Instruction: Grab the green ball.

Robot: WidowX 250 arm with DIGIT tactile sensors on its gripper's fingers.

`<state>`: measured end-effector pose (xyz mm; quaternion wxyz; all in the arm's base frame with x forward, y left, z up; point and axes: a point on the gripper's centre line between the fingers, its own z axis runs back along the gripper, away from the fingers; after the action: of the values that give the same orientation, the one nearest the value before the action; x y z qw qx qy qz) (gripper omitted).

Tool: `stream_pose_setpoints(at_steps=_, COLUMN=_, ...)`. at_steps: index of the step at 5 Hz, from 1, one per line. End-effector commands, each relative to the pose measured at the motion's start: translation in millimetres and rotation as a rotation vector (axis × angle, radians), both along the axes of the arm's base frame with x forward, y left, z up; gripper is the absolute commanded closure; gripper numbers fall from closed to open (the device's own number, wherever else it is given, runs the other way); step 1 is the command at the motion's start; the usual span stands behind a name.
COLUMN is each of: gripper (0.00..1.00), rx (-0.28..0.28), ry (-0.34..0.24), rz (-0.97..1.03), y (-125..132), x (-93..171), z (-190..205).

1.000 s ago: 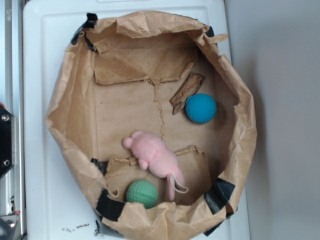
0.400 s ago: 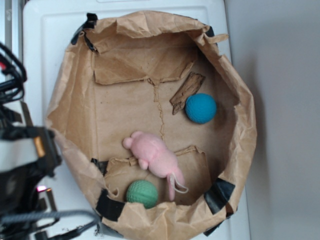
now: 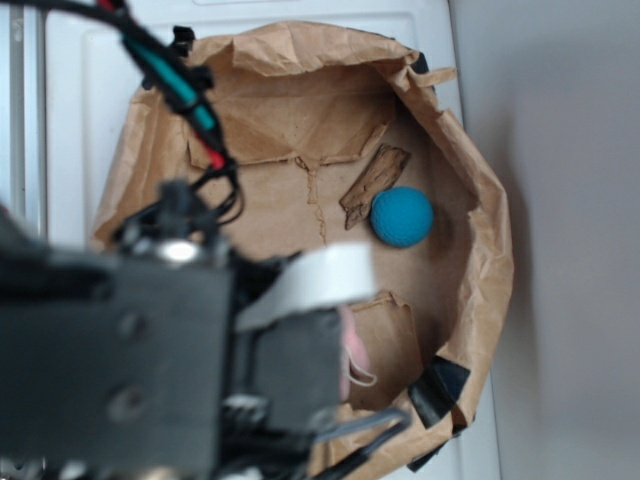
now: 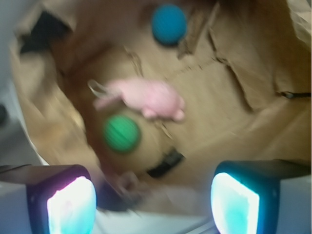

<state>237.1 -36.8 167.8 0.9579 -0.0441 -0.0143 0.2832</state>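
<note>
My gripper (image 4: pixel 153 200) is wide open w/ nothing btwn the pads (image 4: pixel 70 204), both glowing at the bottom of the wrist view. Just ahead of my fingertips, a bit toward the left pad: the green ball (image 4: pixel 121 133), sitting on the brown paper floor, not touching me. Right behind it, the pink plush toy (image 4: pixel 151 99) lies across (looks just beside the ball, can't tell if touching; view is blurry). Further on, the blue ball (image 4: pixel 168 23), well apart from the green one. All inside the crumpled paper bag (image 3: pixel 480 200). In the exterior view my arm (image 3: pixel 150 350) covers the green ball; blue ball next to a wood scrap (image 3: pixel 373 184).
</note>
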Motion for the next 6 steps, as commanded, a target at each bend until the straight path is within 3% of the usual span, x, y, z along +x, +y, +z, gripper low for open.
stream_pose_setpoints(at_steps=1, gripper=0.0, rx=-0.031, ry=-0.08, rz=0.067, y=8.4, x=11.9, z=-18.7)
stream_pose_setpoints(at_steps=4, gripper=0.0, rx=-0.031, ry=-0.08, rz=0.067, y=8.4, x=11.9, z=-18.7)
stream_pose_setpoints(at_steps=5, gripper=0.0, rx=0.003, ry=-0.084, rz=0.048, y=21.5, x=17.4, z=-44.5)
stream_pose_setpoints(at_steps=6, gripper=0.0, rx=-0.001, ry=-0.092, rz=0.04, y=32.4, x=16.7, z=-53.9)
